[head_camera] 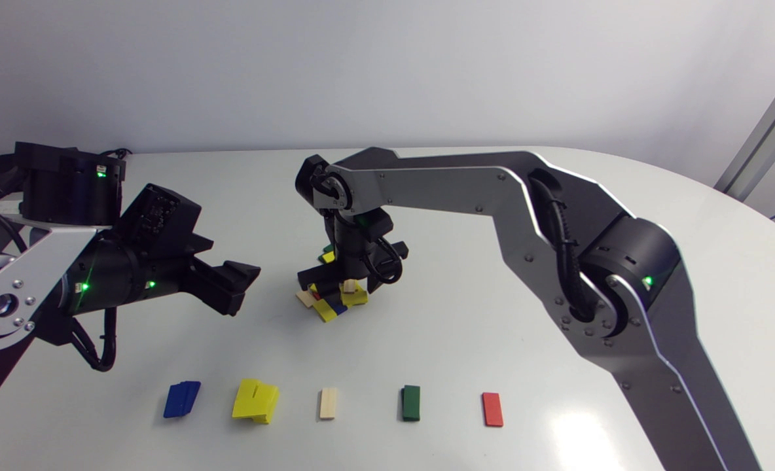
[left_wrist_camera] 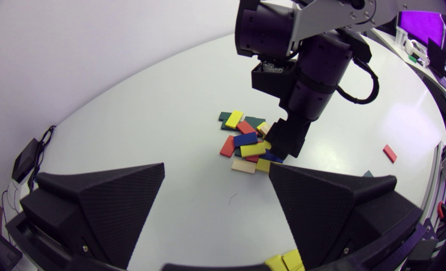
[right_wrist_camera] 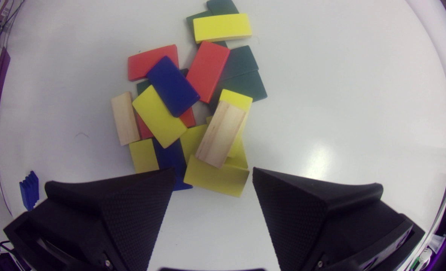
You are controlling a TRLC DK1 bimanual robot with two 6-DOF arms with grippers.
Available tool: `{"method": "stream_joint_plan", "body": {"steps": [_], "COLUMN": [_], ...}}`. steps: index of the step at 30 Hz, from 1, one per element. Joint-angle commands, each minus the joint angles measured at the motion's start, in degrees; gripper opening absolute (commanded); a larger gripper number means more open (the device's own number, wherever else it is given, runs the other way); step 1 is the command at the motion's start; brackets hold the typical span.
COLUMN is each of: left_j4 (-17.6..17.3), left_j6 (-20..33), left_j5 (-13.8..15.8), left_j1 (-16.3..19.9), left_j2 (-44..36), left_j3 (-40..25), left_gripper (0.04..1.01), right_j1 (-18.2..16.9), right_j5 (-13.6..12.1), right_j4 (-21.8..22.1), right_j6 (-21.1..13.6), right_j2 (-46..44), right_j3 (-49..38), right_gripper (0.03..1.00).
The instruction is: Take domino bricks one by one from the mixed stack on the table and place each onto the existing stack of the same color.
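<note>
Lying centrally: pile (head_camera: 327,309) of overlapping red, blue, yellow, green and wood bricks.
Top brick: wood brick (right_wrist_camera: 221,133), tilted across yellow ones at the pile's edge nearest the right claw.
Right claw (right_wrist_camera: 213,171): pointing down over the pile, fingers apart, gripping nothing.
Row: at the pile's 6 o'clock, running 9 to 3: blue stack (head_camera: 181,399), yellow stack (head_camera: 255,400), wood stack (head_camera: 328,403), green stack (head_camera: 411,403), red stack (head_camera: 492,409).
Left claw (head_camera: 240,281): at the pile's 9 o'clock, raised, fingers apart, empty.
Desk (head_camera: 492,340): white, glossy.
</note>
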Motion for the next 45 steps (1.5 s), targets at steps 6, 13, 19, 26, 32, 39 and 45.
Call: {"method": "stream_joint_plan", "body": {"steps": [6, 13, 19, 26, 32, 39, 45], "left_j4": [1.18, 1.27, 1.36, 1.36, 1.71, 1.71, 1.71], "left_j6": [-1.17, -1.26, -1.26, -1.17, -1.17, -1.09, -0.73], "left_j5": [0.6, 0.6, 0.6, 0.6, 0.6, 0.6, 0.6], "left_j1": [-0.13, -0.22, -0.22, -0.22, -0.31, -0.31, 0.22], "left_j2": [0.79, 1.06, 1.15, 1.5, 1.85, 1.85, 1.67], "left_j3": [-0.93, -0.66, -0.66, -0.57, -0.49, -0.57, -0.93], "left_gripper": [0.987, 0.987, 0.987, 0.987, 0.987, 0.987, 0.987], "right_j1": [-0.71, -0.71, -0.45, -0.27, -0.1, 0.6, 1.84], "right_j5": [-0.49, -0.49, -0.4, 0.56, 1.97, 2.76, 0.48], "right_j4": [-0.92, -0.92, -0.83, -0.39, 1.46, 2.6, 3.57], "right_j6": [1.99, 2.08, 2.08, 2.08, 1.82, 0.67, -2.32], "right_j2": [2.15, 1.98, 1.54, -0.04, -3.47, -9.36, -11.38], "right_j3": [-0.67, -1.03, -1.11, -2.08, -4.54, -7.0, -10.25], "right_gripper": [0.713, 0.646, 0.472, 0.411, 0.402, 0.402, 0.402]}}
